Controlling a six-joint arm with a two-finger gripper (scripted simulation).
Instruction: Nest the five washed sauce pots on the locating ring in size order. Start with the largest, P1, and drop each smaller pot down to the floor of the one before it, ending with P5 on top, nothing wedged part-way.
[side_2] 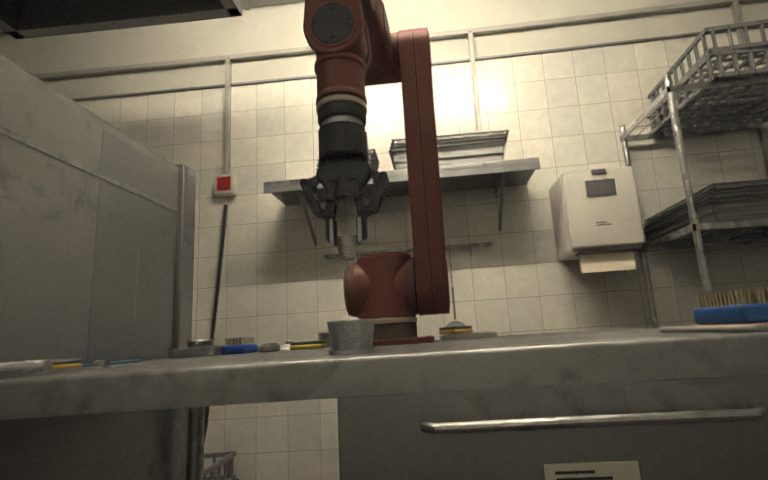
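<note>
My gripper [346, 238] hangs high above the steel counter, straight over a grey ribbed pot [350, 336] that stands upright on the counter in front of the arm's red base. A small grey pot [346, 247] sits between the fingers and hangs just below them, well clear of the pot on the counter. What lies inside the lower pot is hidden from this low angle. The gripper is closed and holds the small pot.
The counter's front edge [396, 362] runs across the view. Small flat items [238, 348] lie on the counter left of the pot, and a yellow-banded disc [456, 329] to its right. A blue brush [730, 308] rests at far right under a wire rack.
</note>
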